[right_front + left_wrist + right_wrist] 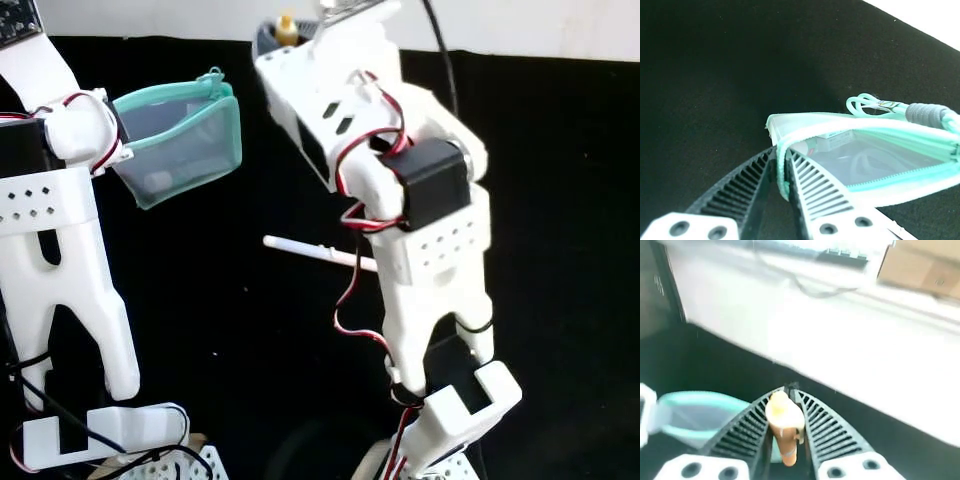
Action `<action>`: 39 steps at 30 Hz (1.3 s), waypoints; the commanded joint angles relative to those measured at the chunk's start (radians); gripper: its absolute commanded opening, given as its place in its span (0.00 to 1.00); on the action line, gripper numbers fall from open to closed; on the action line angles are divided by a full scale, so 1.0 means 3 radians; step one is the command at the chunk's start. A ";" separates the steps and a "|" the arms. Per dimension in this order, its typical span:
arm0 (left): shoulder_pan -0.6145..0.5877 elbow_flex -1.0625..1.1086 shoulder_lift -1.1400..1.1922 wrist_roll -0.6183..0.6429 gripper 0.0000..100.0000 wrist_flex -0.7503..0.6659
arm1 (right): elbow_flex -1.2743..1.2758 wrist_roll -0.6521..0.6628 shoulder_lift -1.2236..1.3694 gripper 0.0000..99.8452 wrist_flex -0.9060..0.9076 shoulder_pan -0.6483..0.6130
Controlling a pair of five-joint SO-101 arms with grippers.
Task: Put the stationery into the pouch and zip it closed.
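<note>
Bringing the two held things together is judged to be the step in hand. A small orange stick with a pale yellow end (784, 427) is clenched between the ribbed black fingers (827, 432) of the right gripper (788, 390). How its long axis lies against those fingers cannot be told for certain.

A translucent mint-green zip pouch (180, 140) is held clear of the black table (560, 250) by the left gripper (781, 156), which is clamped on one corner of the pouch's mouth. From the right gripper, the pouch lies towards the left arm's side and somewhat nearer the arms' bases, well apart from the stick.

The mouth is seen parted. Its long axis runs away from the left gripper's fingertips towards the looped mint cord pull (867, 102) at the far end. Pale items are made out through the pouch's wall.

The right arm alone is placed to carry the stick over. The stick would probably need to be lined up along that opening, not across it.

A slender white pen (315, 250) is left on the table, beneath the right arm. The zip is not yet drawn.
</note>
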 commanded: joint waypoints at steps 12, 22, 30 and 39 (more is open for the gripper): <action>0.0023 0.0115 0.0028 -0.0010 0.01 -0.0015 | -0.1343 -0.0056 0.0708 0.01 -0.0340 -0.0550; 0.0018 0.0115 0.0028 -0.0010 0.01 -0.0015 | -0.2192 -0.0056 0.1460 0.01 -0.0330 -0.0627; 0.0008 0.0115 0.0028 -0.0010 0.01 -0.0015 | -0.2263 -0.0061 0.1782 0.01 -0.0325 -0.0616; 0.0003 0.0115 0.0028 -0.0010 0.01 -0.0015 | -0.2284 -0.0061 0.2222 0.01 -0.0192 -0.0616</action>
